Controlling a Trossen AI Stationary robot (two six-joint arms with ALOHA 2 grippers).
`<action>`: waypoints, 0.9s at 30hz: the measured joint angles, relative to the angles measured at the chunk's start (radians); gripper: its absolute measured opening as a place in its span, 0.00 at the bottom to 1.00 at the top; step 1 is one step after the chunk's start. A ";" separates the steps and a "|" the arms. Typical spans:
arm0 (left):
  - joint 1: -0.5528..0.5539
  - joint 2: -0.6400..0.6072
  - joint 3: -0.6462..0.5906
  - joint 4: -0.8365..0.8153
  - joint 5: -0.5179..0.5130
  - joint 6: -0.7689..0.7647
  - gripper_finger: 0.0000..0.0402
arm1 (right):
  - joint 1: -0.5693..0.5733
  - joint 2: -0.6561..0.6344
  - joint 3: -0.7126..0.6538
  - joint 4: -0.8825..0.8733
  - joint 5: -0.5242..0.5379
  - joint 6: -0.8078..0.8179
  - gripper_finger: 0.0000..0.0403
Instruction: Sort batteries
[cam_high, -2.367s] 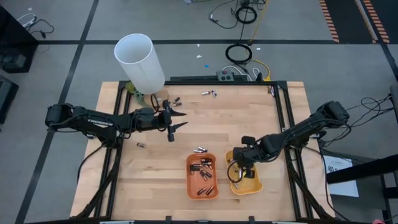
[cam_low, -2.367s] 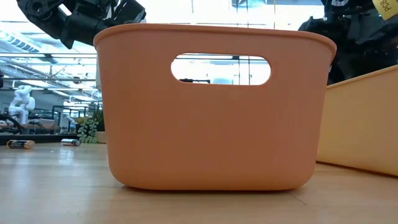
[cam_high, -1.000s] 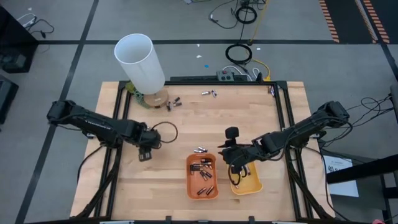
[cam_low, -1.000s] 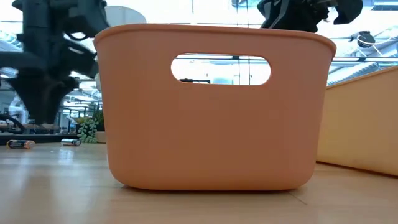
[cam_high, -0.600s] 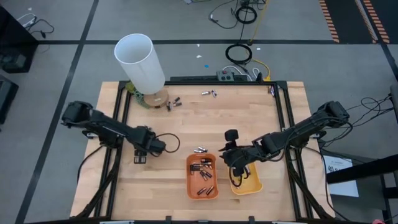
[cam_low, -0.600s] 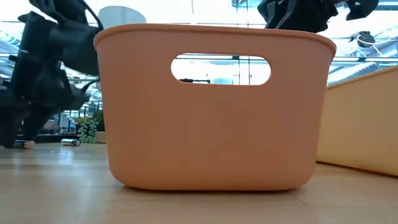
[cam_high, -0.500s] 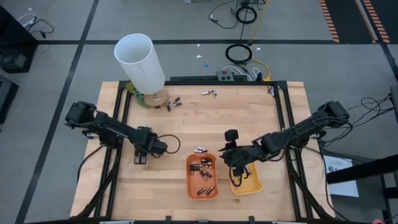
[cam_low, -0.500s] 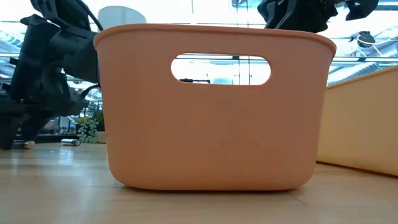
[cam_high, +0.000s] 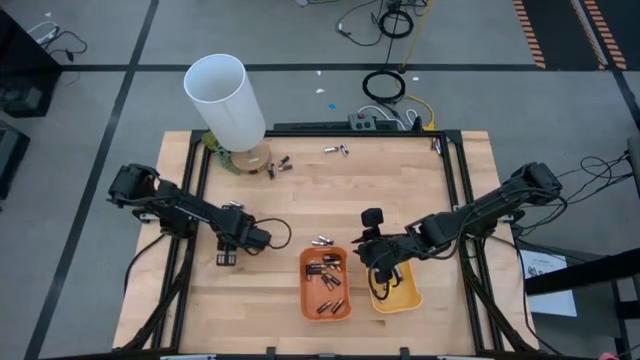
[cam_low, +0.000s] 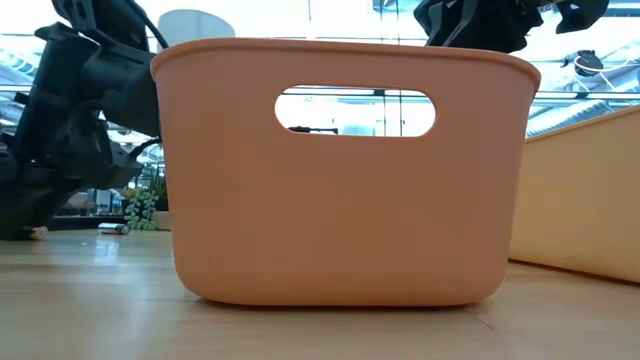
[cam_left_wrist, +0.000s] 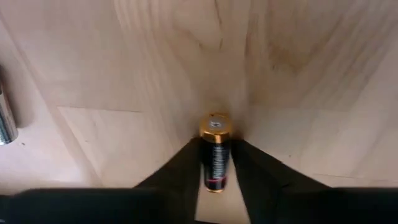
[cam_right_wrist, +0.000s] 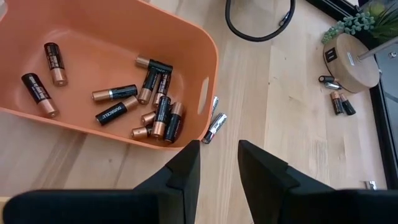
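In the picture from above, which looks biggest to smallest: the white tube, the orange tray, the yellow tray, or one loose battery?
1. White tube, though it stands nearer the camera.
2. Orange tray and yellow tray: the arm partly hides the yellow one, so unsure.
3. Loose battery, by far smallest.

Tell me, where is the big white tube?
In the high view the white tube stands at the table's far left corner, with a few loose batteries just beside it, away from the orange tray.

Grey floor with dark seams surrounds the wooden desk. Coiled cables lie at twelve o'clock. Striped floor tape runs at one o'clock.
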 joint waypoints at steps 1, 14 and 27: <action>0.000 0.000 0.004 0.002 0.000 0.000 0.20 | 0.000 0.000 0.000 0.000 0.000 0.000 0.25; 0.001 -0.004 0.137 0.056 -0.011 0.069 0.12 | 0.000 0.000 0.000 0.000 0.000 0.004 0.25; -0.019 -0.006 0.421 0.063 -0.012 0.151 0.12 | 0.000 0.000 -0.001 -0.022 0.000 0.024 0.25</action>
